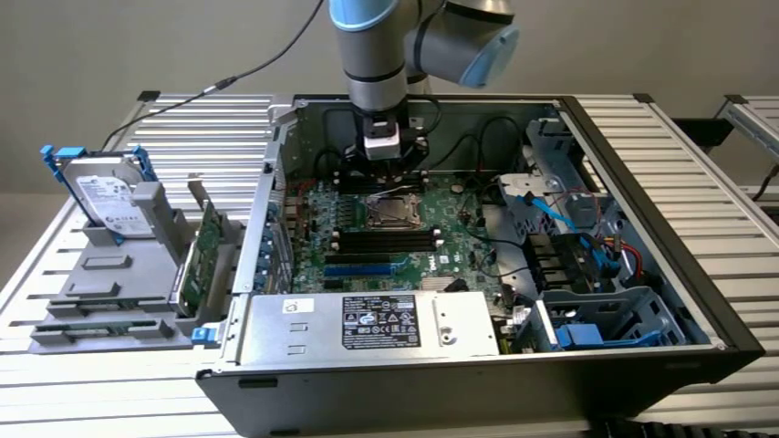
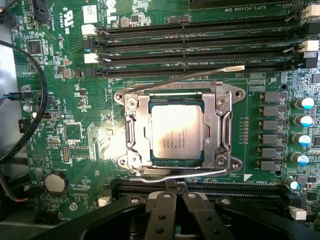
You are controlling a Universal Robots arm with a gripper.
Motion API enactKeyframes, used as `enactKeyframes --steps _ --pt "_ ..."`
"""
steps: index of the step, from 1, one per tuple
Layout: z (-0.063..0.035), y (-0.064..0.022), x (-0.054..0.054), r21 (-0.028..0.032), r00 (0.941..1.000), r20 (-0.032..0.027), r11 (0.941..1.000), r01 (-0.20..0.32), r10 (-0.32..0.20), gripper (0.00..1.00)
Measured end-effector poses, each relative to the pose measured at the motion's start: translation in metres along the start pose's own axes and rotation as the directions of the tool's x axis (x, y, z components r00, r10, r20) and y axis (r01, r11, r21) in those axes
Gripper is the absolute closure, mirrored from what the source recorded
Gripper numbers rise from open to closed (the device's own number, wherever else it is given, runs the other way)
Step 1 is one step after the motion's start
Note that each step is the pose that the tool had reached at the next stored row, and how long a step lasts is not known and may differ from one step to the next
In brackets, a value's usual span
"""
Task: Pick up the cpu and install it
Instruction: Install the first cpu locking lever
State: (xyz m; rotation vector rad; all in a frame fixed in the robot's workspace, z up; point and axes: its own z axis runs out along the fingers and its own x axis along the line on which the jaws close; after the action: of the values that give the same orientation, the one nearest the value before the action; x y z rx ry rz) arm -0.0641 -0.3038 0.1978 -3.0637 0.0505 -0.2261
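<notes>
While the gripper [image 2: 175,186] is pinched shut on nothing, its tips are poised just beside the lever [image 2: 150,174] at the socket [image 2: 137,135] edge. The cpu [image 2: 177,132] is seated flat in the socket. In the exterior view, the slots [image 1: 387,241] are found at six o'clock of the socket. Any pressure, it is judged, is best kept on the lever alone, straight and light, so the cpu is not scraped.

Exterior high, wide; wrist close over shared socket [image 1: 372,213] [image 2: 223,131]
</notes>
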Motion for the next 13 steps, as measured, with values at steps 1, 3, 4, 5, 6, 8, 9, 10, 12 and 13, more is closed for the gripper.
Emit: enactKeyframes --steps 1,3,4,5,6,8,9,10,12,13 --pt "0.0 -0.0001 0.0 -0.0004 1.0 0.0 1.0 0.0 0.0 0.89" --pt "-0.0008 -0.0003 0.0 -0.0008 1.0 0.0003 1.0 0.0 0.0 0.89" --pt "-0.0026 -0.0005 0.0 -0.0007 1.0 0.0001 1.0 0.0 0.0 0.89" --pt "-0.0049 -0.0008 0.001 -0.0007 1.0 0.0001 1.0 0.0 0.0 0.89" --pt "-0.0076 -0.0012 0.001 -0.0005 1.0 -0.0001 1.0 0.0 0.0 0.89" --pt "-0.0126 -0.002 0.001 -0.0005 1.0 -0.0001 1.0 0.0 0.0 0.89" --pt "-0.0149 -0.0023 0.001 -0.0004 1.0 -0.0002 1.0 0.0 0.0 0.89" --pt "-0.0169 -0.0027 0.001 -0.0005 1.0 0.0 1.0 0.0 0.0 0.89" --pt "-0.0195 -0.0035 0.001 -0.0006 1.0 -0.0001 1.0 0.0 0.0 0.89" --pt "-0.0199 -0.0035 -0.001 -0.0005 1.0 -0.0001 1.0 0.0 0.0 0.89"
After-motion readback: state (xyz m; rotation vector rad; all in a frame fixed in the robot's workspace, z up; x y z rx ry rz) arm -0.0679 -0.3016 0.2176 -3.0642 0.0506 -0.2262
